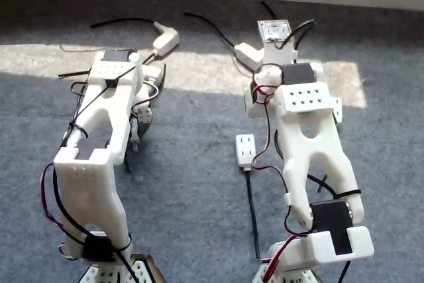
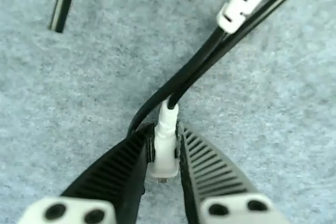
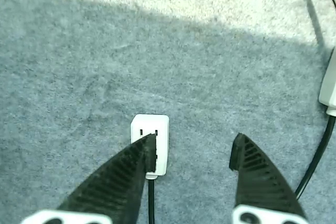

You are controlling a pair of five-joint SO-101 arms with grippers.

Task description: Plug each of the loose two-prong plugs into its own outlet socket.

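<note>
So, L pincer (image 2: 165, 132) is clamped on a white plug (image 2: 164, 156), with one ribbed finger pressed to each side. The plug's black cord (image 2: 194, 66) runs out from btwn the fingers and away over the grey carpet (image 2: 79, 103). A 2nd white piece (image 2: 244, 1) lies farther off, just beside that cord, w/ its own black lead. It's prob. another plug, but the angle is too poor to be sure.

R pincer (image 3: 194, 142) stands wide open w/ nothing in it, low over the carpet. The white socket (image 3: 156, 135) lies flat below it, two slots facing up. It sits right at one fingertip, which overlaps its edge in the wrist view; the other finger is well apart from it. The socket lead (image 3: 150, 198) runs back under the pincer.

In the high view the socket (image 1: 245, 149) sits btwn the two arms, nearer the R arm, in shade. Its lead trails toward the arm bases.

Two more white bits w/ black cords lie at the sunlit strip (image 1: 199, 71): the far-left bit (image 1: 165, 40) just past the L arm and the far-right bit (image 1: 247, 56) by the R arm's far end.
</note>
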